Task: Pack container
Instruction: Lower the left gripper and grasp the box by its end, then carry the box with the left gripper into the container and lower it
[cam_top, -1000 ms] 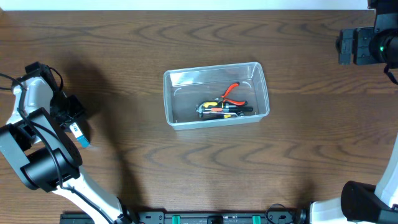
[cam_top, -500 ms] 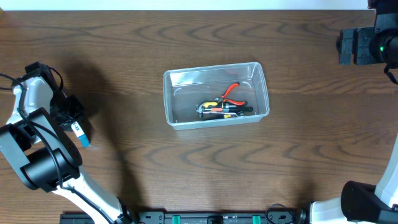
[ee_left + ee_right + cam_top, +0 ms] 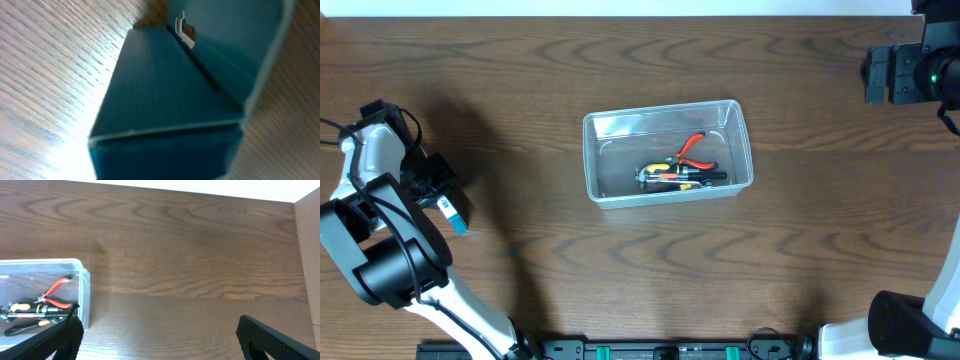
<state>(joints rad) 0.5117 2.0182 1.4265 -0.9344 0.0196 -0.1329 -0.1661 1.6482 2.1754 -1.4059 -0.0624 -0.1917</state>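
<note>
Container (image 3: 588, 160) upright at mid-surface (image 3: 520, 60). Inside it: red-handled pliers (image 3: 692, 148) and yellow-and-black tools (image 3: 670, 176). Left gripper (image 3: 442, 200) at left edge, jaws narrow, clamped on 1 small blue-and-white box (image 3: 451, 215). Right gripper (image 3: 160, 345) at far right corner, jaws wide, holding nothing.

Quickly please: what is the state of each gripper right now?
Left gripper: closed on the small blue-and-white box.
Right gripper: open, holding nothing.
</note>
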